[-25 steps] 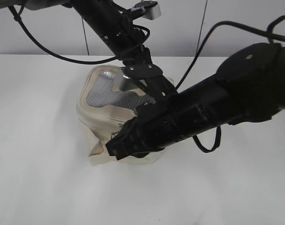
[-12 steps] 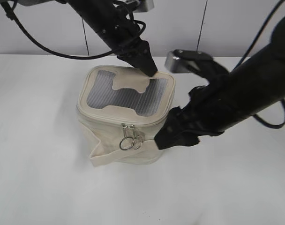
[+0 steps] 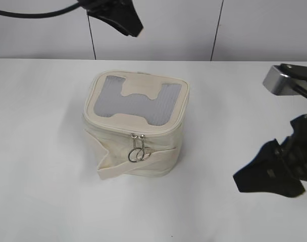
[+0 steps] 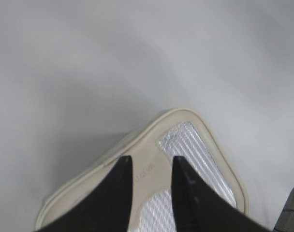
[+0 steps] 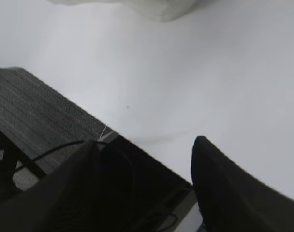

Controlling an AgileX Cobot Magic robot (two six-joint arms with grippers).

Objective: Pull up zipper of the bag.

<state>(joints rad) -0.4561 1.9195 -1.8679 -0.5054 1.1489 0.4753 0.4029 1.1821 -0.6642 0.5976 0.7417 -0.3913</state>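
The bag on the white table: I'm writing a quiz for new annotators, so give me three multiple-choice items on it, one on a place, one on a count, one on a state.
1. Where do the ring pulls hang on the bag?
A. on the front side facing the camera
B. on the mesh top
C. on the back

2. How many silver ring pulls show?
A. one
B. two
C. four

3. How do the grippers stand to the bag?
A. left clamped on it
B. right clamped on it
C. both clear of it

Answers:
1 A, the rings dangle below the zipper on the front.
2 B, two overlapping rings.
3 C, left gripper hangs above and behind the bag; right gripper is off to the right.
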